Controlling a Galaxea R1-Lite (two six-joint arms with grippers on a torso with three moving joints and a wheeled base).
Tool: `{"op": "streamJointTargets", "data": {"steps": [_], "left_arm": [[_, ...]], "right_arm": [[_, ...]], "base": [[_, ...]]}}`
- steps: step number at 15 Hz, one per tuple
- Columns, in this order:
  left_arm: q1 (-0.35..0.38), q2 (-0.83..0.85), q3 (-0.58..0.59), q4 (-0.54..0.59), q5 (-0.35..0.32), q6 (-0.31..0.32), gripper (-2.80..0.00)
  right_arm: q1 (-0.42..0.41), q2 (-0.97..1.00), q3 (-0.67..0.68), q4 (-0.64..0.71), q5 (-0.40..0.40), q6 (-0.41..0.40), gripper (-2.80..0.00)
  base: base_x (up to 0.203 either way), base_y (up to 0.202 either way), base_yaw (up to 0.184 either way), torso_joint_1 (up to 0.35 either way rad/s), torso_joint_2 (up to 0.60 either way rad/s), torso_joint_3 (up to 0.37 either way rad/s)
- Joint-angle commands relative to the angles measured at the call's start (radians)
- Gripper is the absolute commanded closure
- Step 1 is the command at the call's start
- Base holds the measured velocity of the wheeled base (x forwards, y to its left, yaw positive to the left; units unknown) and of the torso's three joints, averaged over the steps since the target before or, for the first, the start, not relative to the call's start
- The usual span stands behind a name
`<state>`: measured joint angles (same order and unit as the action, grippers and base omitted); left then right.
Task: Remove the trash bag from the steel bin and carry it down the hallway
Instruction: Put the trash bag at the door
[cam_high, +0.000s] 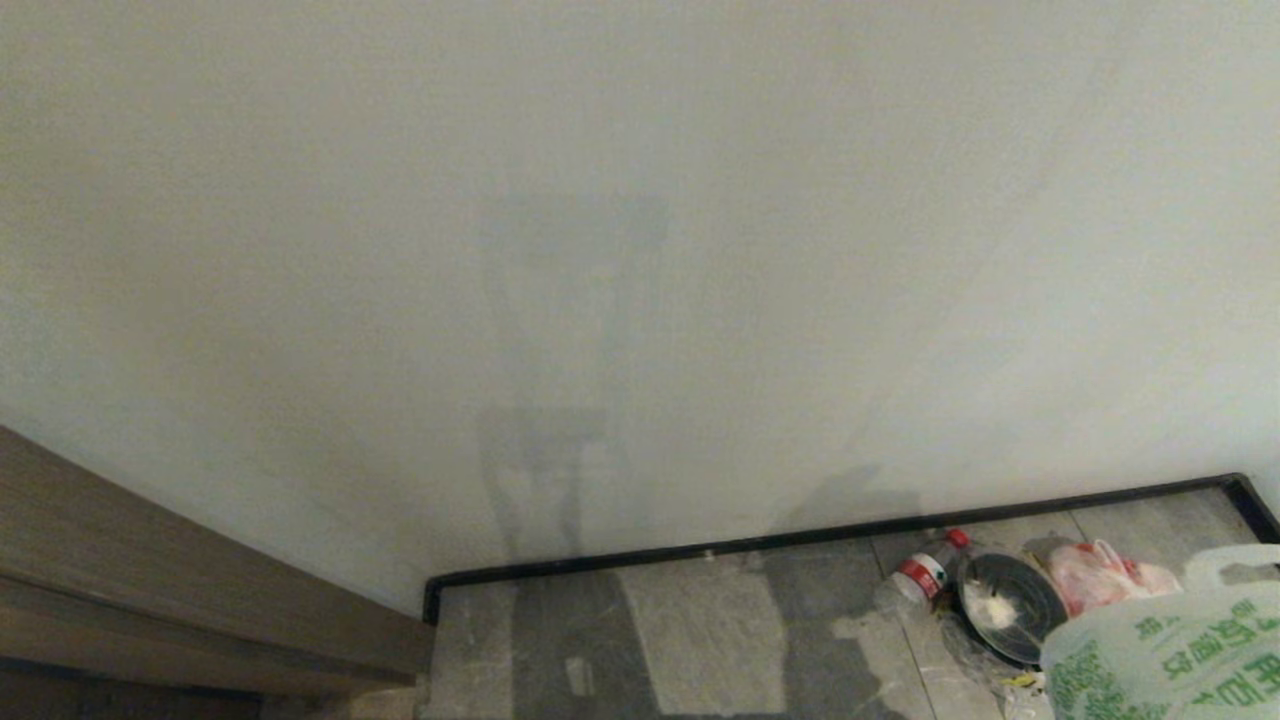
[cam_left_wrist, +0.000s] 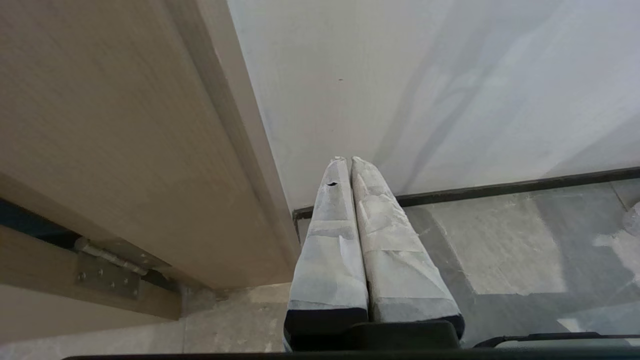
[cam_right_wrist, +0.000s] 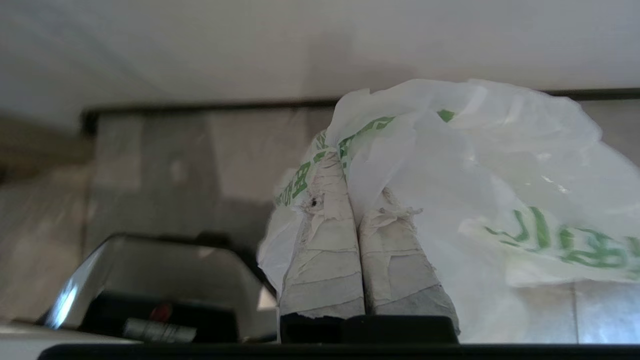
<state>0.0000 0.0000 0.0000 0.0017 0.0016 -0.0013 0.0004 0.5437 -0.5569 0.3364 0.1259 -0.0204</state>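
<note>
The trash bag (cam_high: 1180, 650), thin white plastic with green characters, hangs at the head view's lower right corner. My right gripper (cam_right_wrist: 350, 175) is shut on the trash bag (cam_right_wrist: 480, 165), with crumpled plastic draped over its taped fingertips. Close beside and below this gripper lies a shiny part of my own body with a dark edge (cam_right_wrist: 150, 265). My left gripper (cam_left_wrist: 348, 159) is shut with nothing in it and points at the corner where the white wall meets a door frame. The hallway floor (cam_high: 700, 630) is glossy grey tile.
A white wall (cam_high: 640, 250) with a black baseboard (cam_high: 800, 535) stands close ahead. A brown door frame (cam_high: 150, 560) is on the left. Loose rubbish lies against the wall: a plastic bottle (cam_high: 925, 572), a round black dish (cam_high: 1005, 605) and a pinkish-red bag (cam_high: 1100, 575).
</note>
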Motion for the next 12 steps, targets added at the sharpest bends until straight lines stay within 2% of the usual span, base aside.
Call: {"op": "streamJointTargets", "data": {"steps": [1, 3, 5, 12], "left_arm": [[0.000, 0.000, 0.000, 0.000, 0.000, 0.000, 0.00], [0.000, 0.000, 0.000, 0.000, 0.000, 0.000, 0.00], [0.000, 0.000, 0.000, 0.000, 0.000, 0.000, 0.00], [0.000, 0.000, 0.000, 0.000, 0.000, 0.000, 0.00]], "right_arm": [[0.003, 0.248, -0.045, -0.023, 0.024, -0.008, 0.00], [0.022, 0.420, -0.083, -0.085, 0.045, -0.018, 0.00], [0.064, 0.571, -0.111, -0.128, 0.022, -0.023, 0.00], [0.234, 0.986, -0.138, -0.359, -0.248, -0.029, 0.00]], "base": [[0.000, 0.000, 0.000, 0.000, 0.00, 0.000], [0.000, 0.000, 0.000, 0.000, 0.00, 0.000], [0.000, 0.000, 0.000, 0.000, 0.00, 0.000], [0.000, 0.000, 0.000, 0.000, 0.00, 0.000]]}}
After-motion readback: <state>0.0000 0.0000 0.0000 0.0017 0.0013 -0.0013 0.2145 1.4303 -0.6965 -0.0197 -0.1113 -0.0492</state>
